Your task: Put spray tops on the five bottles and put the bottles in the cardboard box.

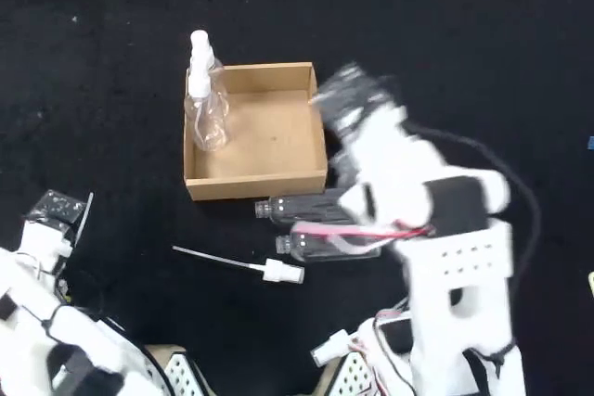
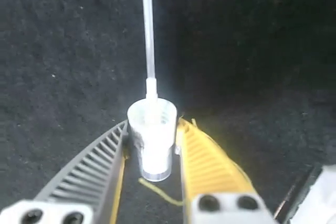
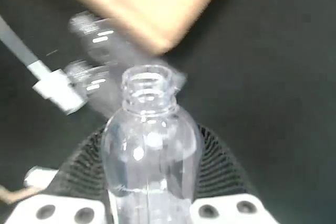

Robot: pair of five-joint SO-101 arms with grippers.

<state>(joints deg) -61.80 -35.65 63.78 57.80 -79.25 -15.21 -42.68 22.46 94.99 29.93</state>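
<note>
Between the jaws of the left gripper (image 2: 152, 128) sits a small white plastic spray top (image 2: 152, 148). It is not squeezed tight, and its long thin tube points straight out ahead of the jaws. The right gripper (image 3: 152, 153) is clamped on a clear plastic bottle (image 3: 149, 124) whose open neck points away from its jaws. The two grippers are well apart, so I think the tube and neck must be lined up next. A brown cardboard box (image 1: 269, 127) lies just beyond the right jaws.

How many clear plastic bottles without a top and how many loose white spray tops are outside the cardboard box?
Clear plastic bottles without a top: 3, two lying on the black table, one between the right fingers.
Loose white spray tops: 3, two on the table, one between the left fingers.
Total: 6.
</note>
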